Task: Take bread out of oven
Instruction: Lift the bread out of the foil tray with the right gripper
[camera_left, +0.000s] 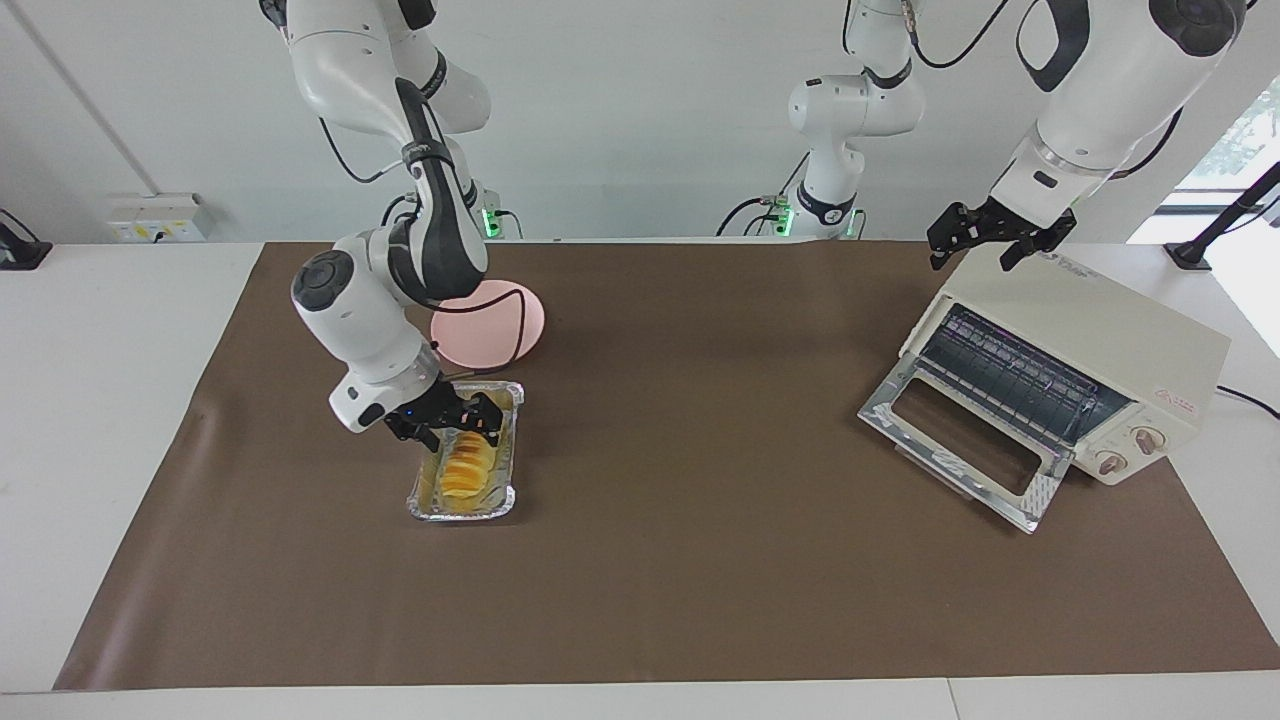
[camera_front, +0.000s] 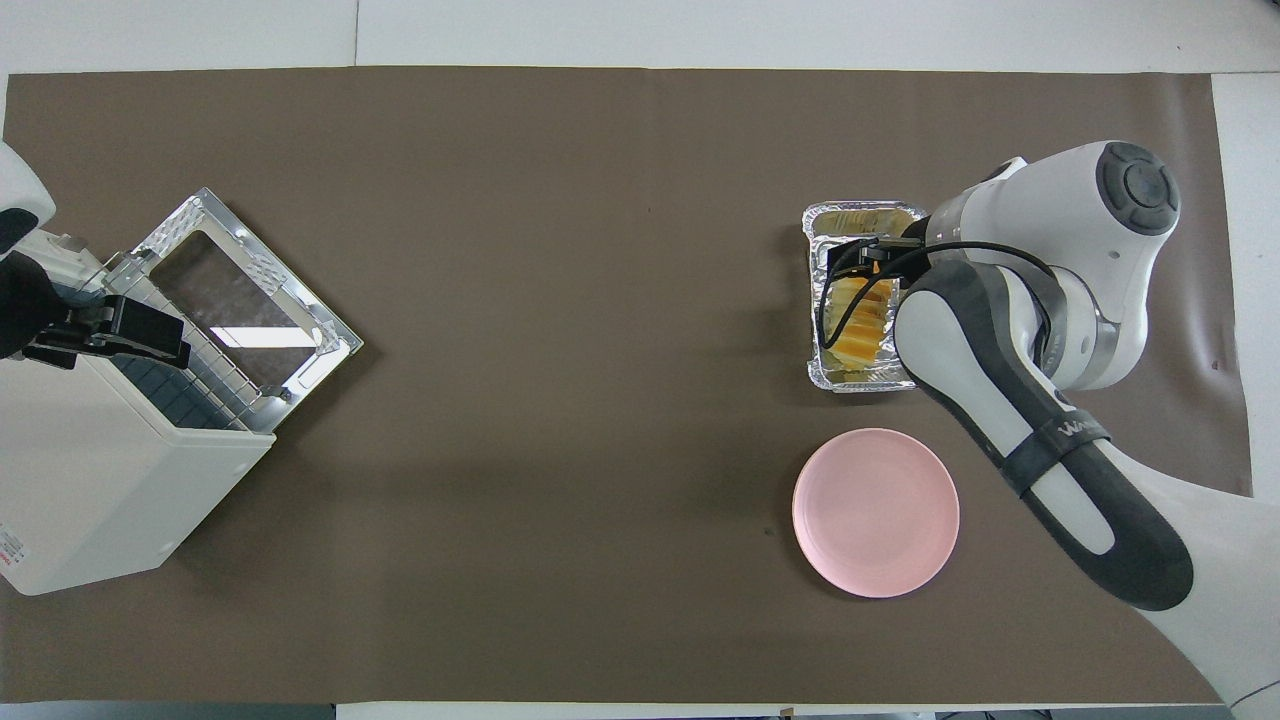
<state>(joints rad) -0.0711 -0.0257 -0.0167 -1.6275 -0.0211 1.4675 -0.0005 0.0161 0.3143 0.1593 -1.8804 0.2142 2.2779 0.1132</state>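
Closest to the robots at the right arm's end of the tabletop (camera_left: 700, 580) lies a pink plate (camera_left: 505, 335) with nothing on it. At the left arm's end stands the cream toaster oven (camera_left: 1110, 325). The left hand (camera_left: 1000, 240) hangs over the top edge of the oven with its fingers spread open and nothing in them; this arm waits. The oven's glass drop door (camera_left: 960, 450) lies folded down flat, and the wire rack inside looks bare.

Just farther from the robots than the plate sits a silver foil tray (camera_left: 422, 502), flat on the brown mat. The bread (camera_left: 463, 478) lies lengthwise inside it, so it is out of the oven and well apart from it. The right hand (camera_left: 462, 430) hovers low over the end of the loaf farther from the robots, fingers open on either side of it and gripping nothing. Whether a fingertip touches the crust cannot be told.

The loaf looks light and soft, and its ridged, slice-like segments would probably squash or pull apart under a hard pinch. The safest hold is likely across its narrow width near the middle, so that neither end droops, with only light pressure. The foil tray seems thin and nearly weightless. It could slide, buckle or come up with the loaf if a finger catches its wall, so the fingers should go down inside the rim and stay off the foil.
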